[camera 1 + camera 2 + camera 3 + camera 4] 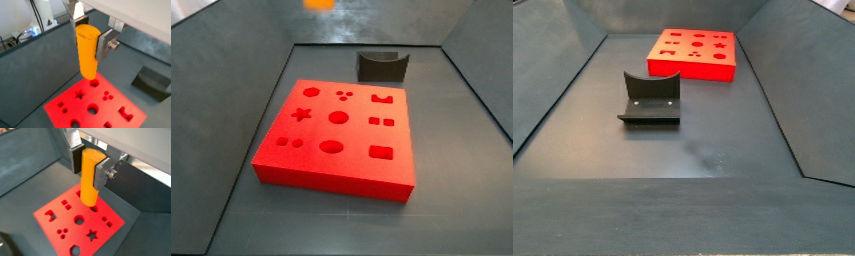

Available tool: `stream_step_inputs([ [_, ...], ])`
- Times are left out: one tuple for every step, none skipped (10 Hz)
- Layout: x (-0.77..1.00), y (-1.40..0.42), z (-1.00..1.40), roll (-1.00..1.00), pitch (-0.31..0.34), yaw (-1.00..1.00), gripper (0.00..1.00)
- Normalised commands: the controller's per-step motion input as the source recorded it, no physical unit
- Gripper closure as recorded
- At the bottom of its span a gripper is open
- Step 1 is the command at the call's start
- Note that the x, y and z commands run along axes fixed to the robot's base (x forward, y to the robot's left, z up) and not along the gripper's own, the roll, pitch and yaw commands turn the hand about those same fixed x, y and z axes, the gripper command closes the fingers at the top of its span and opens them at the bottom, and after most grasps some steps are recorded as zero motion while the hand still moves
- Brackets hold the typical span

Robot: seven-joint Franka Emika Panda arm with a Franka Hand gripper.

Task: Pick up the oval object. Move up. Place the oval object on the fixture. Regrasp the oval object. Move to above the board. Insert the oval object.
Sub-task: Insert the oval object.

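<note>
Gripper (93, 36) hangs high over the board (67, 107), and the side views almost do not show it: in a side view only a small orange patch, the oval object (319, 4), is cut off at the upper edge of the picture, and the arm itself is out of frame. In both wrist views the silver fingers (101, 173) press on the upper part of the oval object (89, 178), one on each side, so the gap between them is only as wide as the peg. The peg stands upright, its lower end free in the air above the red slab, apart from it. Which cut-out lies under it I cannot tell exactly.

The fixture (651, 98) stands alone on the grey floor, well apart from the board (694, 52) in a side view; in another side view the fixture (382, 66) is just behind the board's far edge (338, 125). Grey walls rise on all sides, with open floor around both things.
</note>
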Motion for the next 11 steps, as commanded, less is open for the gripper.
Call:
stream_step_inputs([
  [-0.09,-0.33,-0.89,0.0,-0.199,-0.14,1.0],
  [0.0,-0.26,-0.62,0.09,-0.133,0.0,1.0],
  [0.0,-0.02,0.0,0.0,0.0,0.0,1.0],
  [0.21,-0.22,-0.31,0.0,-0.04,0.05,1.0],
  [0.07,-0.36,-0.66,0.0,-0.207,0.13,1.0],
  [0.0,-0.45,-0.6,0.02,-0.259,0.17,1.0],
  [0.1,-0.4,-0.55,0.07,-0.247,0.16,1.0],
  [0.31,-0.27,-0.57,0.06,-0.241,0.0,1.0],
  [0.37,-0.19,-0.58,0.08,-0.187,0.0,1.0],
  [0.36,-0.16,-0.6,0.08,-0.217,-0.14,1.0],
  [0.18,-0.14,-0.49,0.12,-0.194,-0.13,1.0],
])
